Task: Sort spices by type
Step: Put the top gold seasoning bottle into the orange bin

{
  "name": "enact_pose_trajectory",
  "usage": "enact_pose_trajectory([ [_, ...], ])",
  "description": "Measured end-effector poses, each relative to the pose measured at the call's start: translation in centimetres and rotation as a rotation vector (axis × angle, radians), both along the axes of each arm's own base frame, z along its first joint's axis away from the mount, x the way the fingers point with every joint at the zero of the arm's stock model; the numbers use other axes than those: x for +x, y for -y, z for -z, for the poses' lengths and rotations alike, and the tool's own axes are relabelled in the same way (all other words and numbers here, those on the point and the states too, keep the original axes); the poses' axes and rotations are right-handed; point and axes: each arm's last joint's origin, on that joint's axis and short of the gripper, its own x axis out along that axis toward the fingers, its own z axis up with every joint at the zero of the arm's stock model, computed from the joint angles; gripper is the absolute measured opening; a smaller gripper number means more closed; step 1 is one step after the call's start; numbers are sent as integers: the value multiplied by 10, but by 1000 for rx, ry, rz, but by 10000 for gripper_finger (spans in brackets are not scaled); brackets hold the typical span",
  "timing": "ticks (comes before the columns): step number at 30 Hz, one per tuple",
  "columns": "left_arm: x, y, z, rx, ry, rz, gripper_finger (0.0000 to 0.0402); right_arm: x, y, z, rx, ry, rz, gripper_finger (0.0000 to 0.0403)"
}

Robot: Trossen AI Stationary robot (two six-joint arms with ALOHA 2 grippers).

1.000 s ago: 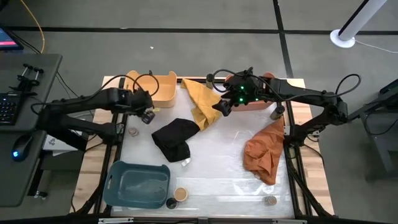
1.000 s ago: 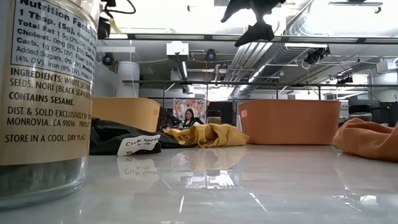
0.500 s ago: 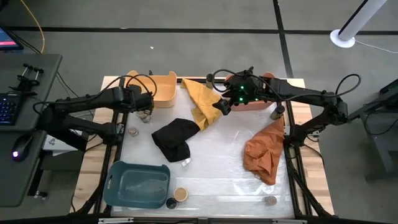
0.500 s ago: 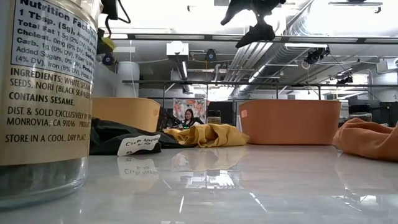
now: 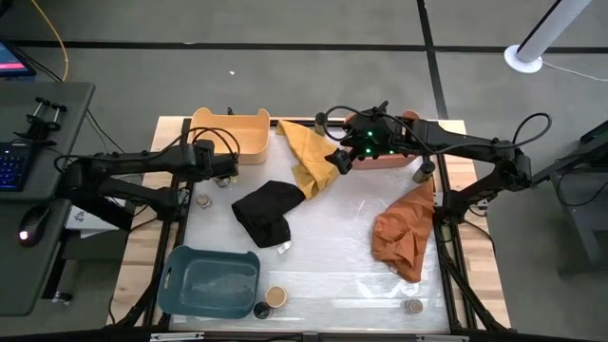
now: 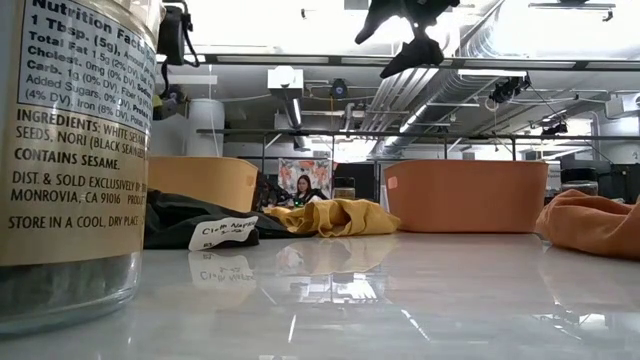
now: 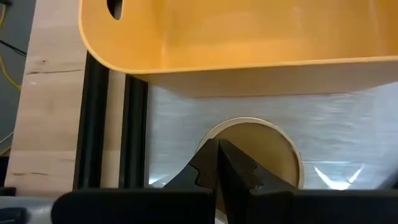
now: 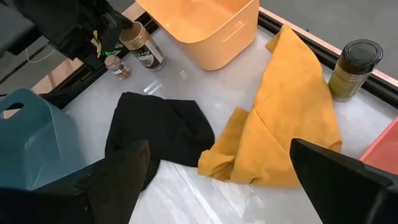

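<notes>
A spice jar with a tan lid point(image 7: 252, 149) stands upright on the table just in front of the yellow bin point(image 5: 231, 133). My left gripper point(image 7: 217, 152) is shut, its tips over that lid; the right wrist view shows it point(image 8: 106, 34) beside the jar point(image 8: 142, 46). A smaller jar point(image 8: 118, 67) stands close by. A dark-lidded jar point(image 8: 354, 65) stands past the yellow cloth point(image 5: 309, 157). More jars point(image 5: 275, 296) point(image 5: 411, 306) stand near the front edge. My right gripper point(image 5: 337, 161) hangs open above the yellow cloth. My left gripper's shut fingers point(image 7: 208, 165) come slanting down from above over the near part of the jar's tan lid point(image 7: 261, 140). Whether the tips touch the lid, I cannot tell. The jar stands upright on the table.
A black cloth point(image 5: 266, 211) lies mid-table and an orange cloth point(image 5: 404, 233) at the right. A blue bin point(image 5: 211, 280) stands front left, a salmon bin point(image 6: 465, 195) at the back right. A big labelled jar point(image 6: 70, 150) stands right in front of the low camera.
My left gripper has sunk toward the tan-lidded jar beside the yellow bin and has rolled about its own axis, staying shut.
</notes>
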Motion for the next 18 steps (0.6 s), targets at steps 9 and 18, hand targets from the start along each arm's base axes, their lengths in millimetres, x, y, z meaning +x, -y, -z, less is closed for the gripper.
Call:
enact_pose_trajectory([
  [9, 4, 6, 2, 2, 39, 27, 0, 0, 0, 0, 14, 5, 13, 385],
  [18, 8, 18, 3, -5, 67, 64, 0, 0, 0, 0, 7, 4, 21, 385],
])
